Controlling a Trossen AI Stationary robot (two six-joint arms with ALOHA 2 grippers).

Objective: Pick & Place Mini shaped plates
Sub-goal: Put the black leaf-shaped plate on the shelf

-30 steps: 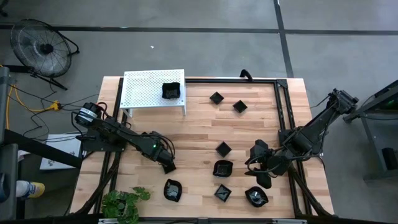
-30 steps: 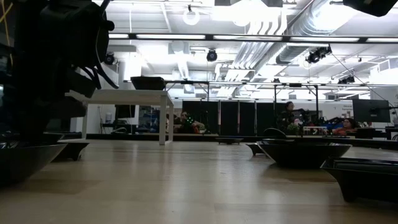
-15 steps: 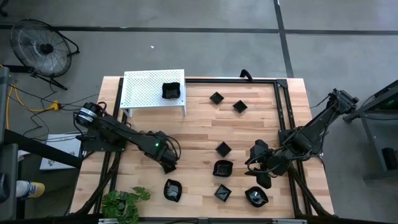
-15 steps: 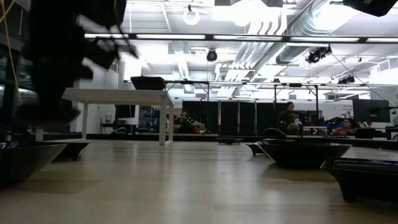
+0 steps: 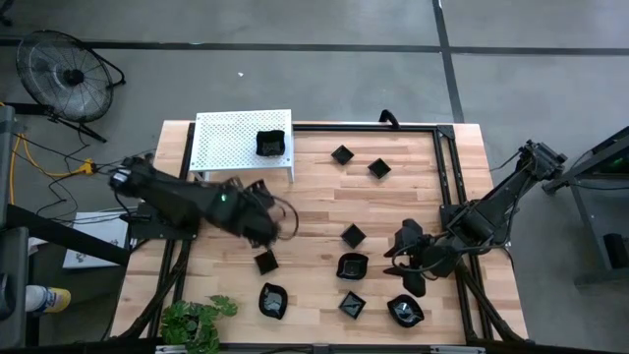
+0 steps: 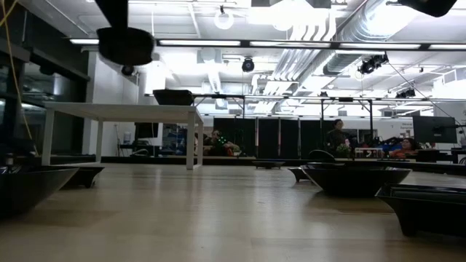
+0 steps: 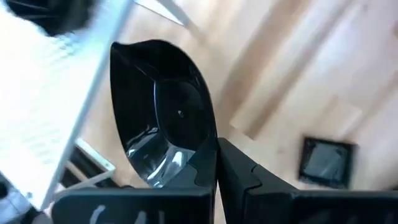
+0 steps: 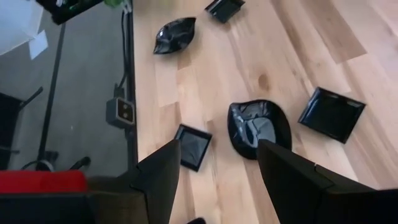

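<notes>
Tabletop's barely cleared tbh: one plate (image 5: 269,144) is parked on the shelf (image 5: 228,141), another plate (image 7: 163,129) is pinched by the left gripper (image 7: 216,163), eight are left, right gripper (image 8: 216,167) spread.

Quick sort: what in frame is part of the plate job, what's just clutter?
Job: mini shaped plates on the table; one plate gripped by the left gripper; white perforated shelf holding a plate.
Clutter: fan, plant.
</notes>
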